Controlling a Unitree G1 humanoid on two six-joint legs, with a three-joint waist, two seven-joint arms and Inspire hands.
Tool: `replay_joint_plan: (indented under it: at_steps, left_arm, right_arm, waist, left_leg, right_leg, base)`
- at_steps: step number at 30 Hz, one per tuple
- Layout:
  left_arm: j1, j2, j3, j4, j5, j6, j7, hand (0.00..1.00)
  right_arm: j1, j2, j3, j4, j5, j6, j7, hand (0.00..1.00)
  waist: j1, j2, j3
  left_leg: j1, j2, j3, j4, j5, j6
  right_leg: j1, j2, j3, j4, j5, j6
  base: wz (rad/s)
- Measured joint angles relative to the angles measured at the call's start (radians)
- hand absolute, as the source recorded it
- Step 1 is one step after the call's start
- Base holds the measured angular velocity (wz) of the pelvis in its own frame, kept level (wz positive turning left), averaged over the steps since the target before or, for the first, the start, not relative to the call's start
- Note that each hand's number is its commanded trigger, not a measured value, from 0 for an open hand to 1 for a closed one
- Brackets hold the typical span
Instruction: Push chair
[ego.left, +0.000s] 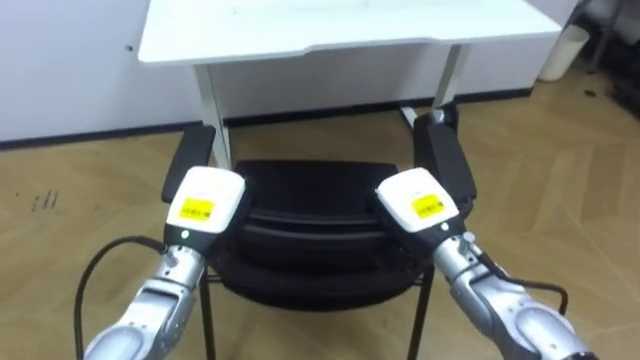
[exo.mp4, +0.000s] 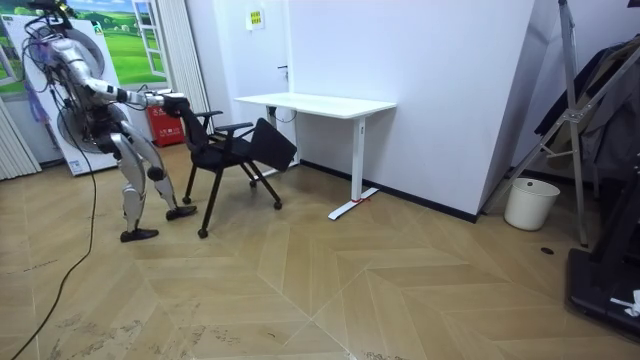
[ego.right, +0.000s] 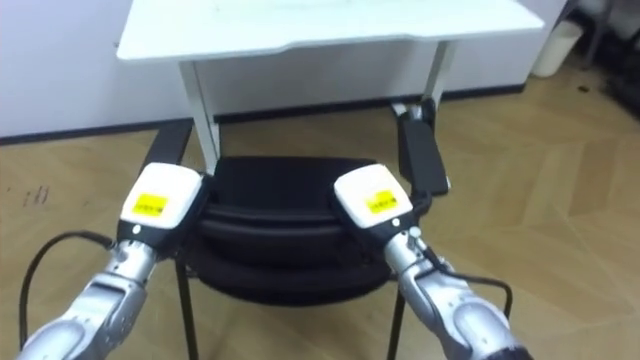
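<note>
Left and right eye views: black office chair with armrests (ego.left: 310, 215) sits mid-frame, seen from behind its backrest. The top edge of the backrest runs across the centre.

Left hand (ego.left: 205, 205) rests at the left end of the backrest's top edge, in contact with it. Right hand (ego.left: 420, 200) rests at the right end, also in contact. Both show their white backs with yellow labels toward the camera. Grip state: cannot tell for either hand, whether clasping the backrest or lying loose against it, since the far side of each hand is hidden by the hand itself.

The chair's two armrests extend toward the top of the frame, one just above each hand. White rectangular desk (ego.left: 340, 25) spans the top of the frame; its white legs stand just beyond the armrests. Light wooden floor (ego.left: 560, 170) lies around them.

Room view: robot stands at upper left of the frame, both arms stretched out to the chair's back. The chair lies between the robot and the desk, close to the desk's near end. White round bin (exo.mp4: 530, 203) stands at right, well apart from the chair.
</note>
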Motion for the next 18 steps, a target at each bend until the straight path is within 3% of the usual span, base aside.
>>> replay_joint_plan:
  at_steps: [3, 4, 6, 8, 9, 10, 11, 13, 15, 16, 18]
  left_arm:
    - [0.0, -0.004, 0.008, -0.002, 0.001, 0.0, 0.0, 1.0]
    - [-0.002, -0.003, 0.009, -0.004, 0.001, 0.0, 0.0, 1.0]
    - [-0.004, -0.004, 0.014, -0.016, 0.001, 0.001, -0.003, 1.0]
    - [-0.014, 0.002, 0.007, -0.019, 0.001, 0.001, -0.017, 1.0]
    - [-0.015, 0.006, 0.006, -0.019, 0.001, 0.0, -0.02, 1.0]
    - [-0.015, 0.008, 0.001, -0.016, 0.001, 0.0, -0.029, 1.0]
    - [-0.015, 0.01, -0.007, -0.012, 0.001, -0.001, -0.032, 1.0]
    - [-0.018, 0.011, -0.009, -0.005, 0.0, -0.007, -0.03, 1.0]
    - [-0.033, 0.01, -0.01, 0.013, 0.0, -0.015, -0.032, 1.0]
    - [-0.035, 0.012, -0.01, 0.013, 0.0, -0.019, -0.036, 1.0]
    - [-0.037, 0.022, -0.009, 0.015, -0.001, -0.034, -0.035, 1.0]
  right_arm:
    - [0.0, 0.001, -0.013, -0.006, -0.015, -0.001, -0.003, 1.0]
    - [-0.002, 0.002, -0.014, -0.011, -0.015, 0.002, -0.002, 1.0]
    - [-0.007, -0.002, -0.018, -0.017, -0.015, 0.004, -0.001, 1.0]
    - [-0.008, 0.0, -0.018, -0.01, -0.008, 0.008, 0.0, 1.0]
    - [-0.006, 0.003, -0.017, -0.005, -0.007, 0.008, 0.0, 1.0]
    - [0.001, 0.008, -0.016, 0.003, -0.007, 0.008, -0.007, 1.0]
    - [0.011, 0.012, -0.016, 0.009, -0.007, 0.009, -0.016, 1.0]
    - [0.016, 0.02, -0.016, 0.015, -0.007, 0.011, -0.025, 1.0]
    - [0.016, 0.028, -0.018, 0.016, -0.013, 0.021, -0.025, 1.0]
    - [0.018, 0.029, -0.016, 0.012, -0.014, 0.026, -0.025, 1.0]
    - [0.018, 0.036, -0.013, 0.023, -0.012, 0.026, -0.033, 1.0]
  waist:
    - [0.001, -0.014, 0.0015]
    - [0.006, -0.02, 0.0025]
    - [0.008, -0.026, 0.0019]
    - [0.013, -0.022, 0.0035]
    - [0.015, -0.021, 0.0058]
    - [0.014, -0.013, 0.011]
    - [0.014, -0.004, 0.011]
    - [0.017, 0.008, 0.0128]
    - [0.018, 0.026, 0.015]
    - [0.015, 0.035, 0.0116]
    - [0.015, 0.043, 0.0149]
  left_leg:
    - [0.04, -0.036, 0.045, -0.001, -0.001, 0.035]
    - [0.048, -0.05, 0.069, 0.013, -0.019, 0.058]
    - [0.049, -0.064, 0.088, 0.053, -0.068, 0.071]
    - [0.057, -0.061, 0.099, 0.139, -0.136, 0.085]
    - [0.065, -0.061, 0.099, 0.156, -0.155, 0.087]
    - [0.088, -0.058, 0.099, 0.18, -0.191, 0.094]
    - [0.113, -0.056, 0.098, 0.189, -0.218, 0.1]
    - [0.142, -0.056, 0.097, 0.187, -0.25, 0.108]
    - [0.164, -0.048, 0.098, 0.185, -0.268, 0.114]
    - [0.176, -0.035, 0.098, 0.184, -0.278, 0.114]
    - [0.204, -0.019, 0.097, 0.177, -0.291, 0.109]
  right_leg:
    - [0.033, -0.049, 0.012, -0.008, -0.032, 0.033]
    - [0.044, -0.071, 0.016, -0.004, -0.045, 0.049]
    - [0.034, -0.101, 0.004, 0.06, -0.058, 0.077]
    - [-0.023, -0.149, -0.057, 0.265, -0.035, 0.14]
    - [-0.036, -0.16, -0.061, 0.319, -0.017, 0.16]
    - [-0.054, -0.178, -0.075, 0.408, 0.033, 0.165]
    - [-0.07, -0.193, -0.081, 0.478, 0.091, 0.17]
    - [-0.107, -0.218, -0.083, 0.568, 0.138, 0.178]
    - [-0.174, -0.247, -0.081, 0.636, 0.118, 0.178]
    - [-0.224, -0.259, -0.075, 0.638, 0.103, 0.179]
    - [-0.277, -0.277, -0.078, 0.587, 0.097, 0.182]
  base:
    - [-0.09]
    - [-0.17]
    - [-0.16]
    - [-0.09]
    - [-0.07]
    - [-0.08]
    - [-0.09]
    - [-0.15]
    - [-0.06]
    - [0.0]
    - [-0.02]
